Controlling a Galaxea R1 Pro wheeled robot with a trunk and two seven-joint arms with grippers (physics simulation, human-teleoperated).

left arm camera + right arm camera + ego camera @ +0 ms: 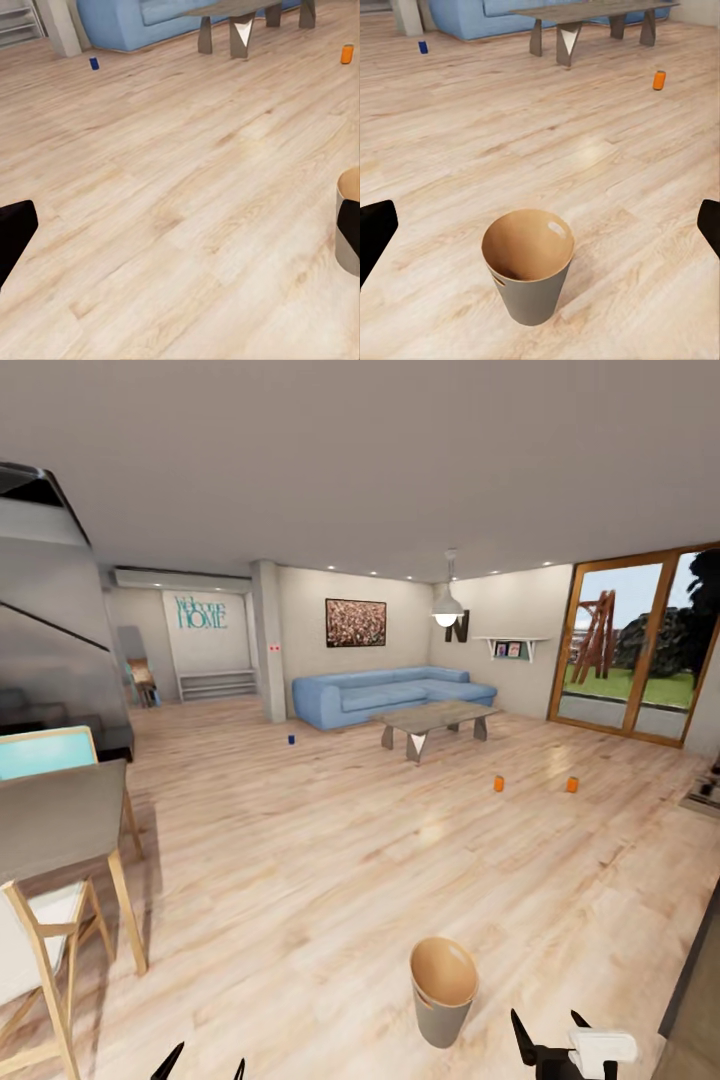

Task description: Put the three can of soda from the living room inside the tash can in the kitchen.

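The bin is seen upright on the wood floor, just in front of the right gripper, whose fingers are spread apart and empty. The left gripper is also held open. Two orange cans and one blue can stand far away near the sofa, probably still to be collected

Bright even render, soft chair shadows, sharp focus, floor sheen
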